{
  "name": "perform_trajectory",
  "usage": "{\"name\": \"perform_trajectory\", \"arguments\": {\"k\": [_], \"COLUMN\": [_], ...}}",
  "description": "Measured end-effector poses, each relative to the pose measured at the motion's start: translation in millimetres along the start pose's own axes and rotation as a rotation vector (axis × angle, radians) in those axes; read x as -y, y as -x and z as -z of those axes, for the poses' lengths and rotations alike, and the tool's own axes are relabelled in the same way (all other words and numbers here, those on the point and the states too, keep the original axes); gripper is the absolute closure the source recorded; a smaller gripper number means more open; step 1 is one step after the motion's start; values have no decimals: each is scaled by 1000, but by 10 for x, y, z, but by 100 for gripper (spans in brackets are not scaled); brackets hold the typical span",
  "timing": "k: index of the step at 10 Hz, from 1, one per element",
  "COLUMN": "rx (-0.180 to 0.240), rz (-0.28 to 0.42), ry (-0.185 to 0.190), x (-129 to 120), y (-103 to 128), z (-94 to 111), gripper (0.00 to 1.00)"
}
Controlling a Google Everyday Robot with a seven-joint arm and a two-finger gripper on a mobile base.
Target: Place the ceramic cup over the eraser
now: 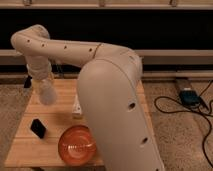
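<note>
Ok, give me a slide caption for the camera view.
Gripper at the ceramic cup, over the table's left side; eraser and orange plate lie nearer the camera.

The arm (112, 95) rises from the lower right, arcs to the upper left and turns down over the wooden worktop (56, 116). The gripper (44, 86) hangs above the worktop's back left part. A pale tapered shape at its tip looks like the cup (48, 96), though the grasp itself cannot be made out. The black eraser (38, 128) stands nearer the front left, apart from the cup. To the eraser's right lies an orange plate (75, 146), partly hidden by the arm. A white box (77, 106) sits behind the plate. Cables (170, 107) trail over the floor on the right.
</note>
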Motion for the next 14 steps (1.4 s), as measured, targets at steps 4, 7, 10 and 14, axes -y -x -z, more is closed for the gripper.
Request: {"name": "perform_trajectory", "arguments": {"k": [4, 7, 10, 14], "rx": [6, -5, -32, -53], "rz": [99, 166, 199, 200], "ry": [25, 49, 63, 56], "x": [-737, -1202, -1349, -1342], "y": [-239, -319, -312, -249], "z": [138, 75, -133, -459], "gripper": [100, 100, 100, 100]}}
